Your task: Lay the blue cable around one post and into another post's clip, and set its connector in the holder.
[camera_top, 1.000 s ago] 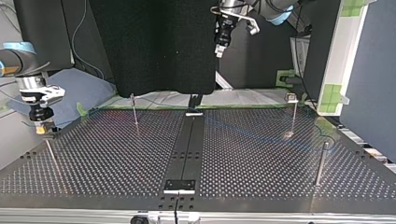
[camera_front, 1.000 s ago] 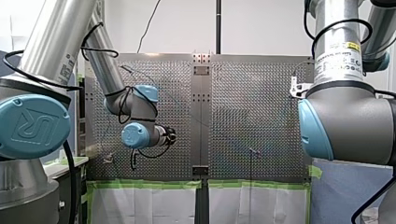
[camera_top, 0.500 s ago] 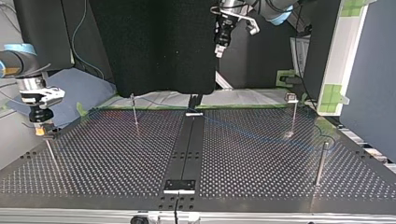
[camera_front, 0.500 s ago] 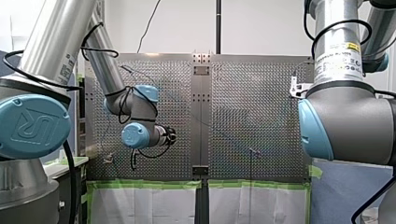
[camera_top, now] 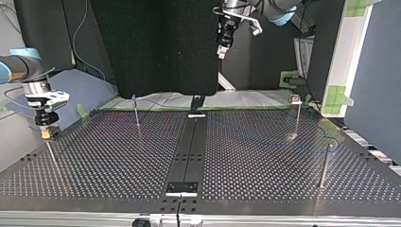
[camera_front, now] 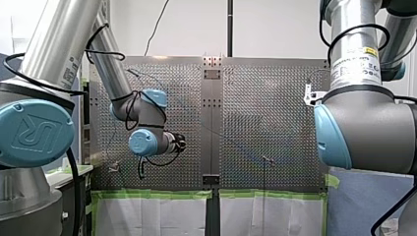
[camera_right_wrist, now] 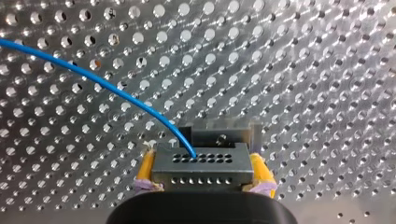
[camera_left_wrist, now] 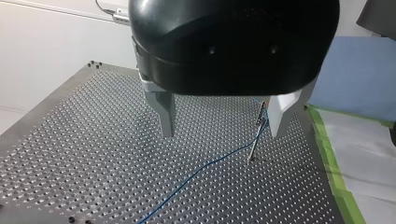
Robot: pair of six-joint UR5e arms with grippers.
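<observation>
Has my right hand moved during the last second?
Yes. In the top view my right hand, which grips the connector, has shifted slightly toward the view's right and downward, nearer the thin post.

A thin blue cable (camera_right_wrist: 116, 92) curves away from its grey, hole-dotted connector (camera_right_wrist: 201, 168).

Two arms are in the room, each with one gripper, so two in all: the left gripper (camera_top: 221, 53) and the right gripper (camera_top: 46, 134). On the table (camera_top: 108, 158) I count four uprights. Reading the top view from the table's centre, they are the 10 o'clock post (camera_top: 136, 112), the 2 o'clock post (camera_top: 297, 118), the 3 o'clock post (camera_top: 324, 165) and the 9 o'clock post (camera_top: 51, 155). One clip (camera_top: 294, 98) tops the 2 o'clock post. There is one blue cable (camera_right_wrist: 116, 93), one connector (camera_right_wrist: 201, 163) and two yellow pads (camera_right_wrist: 145, 171).
</observation>
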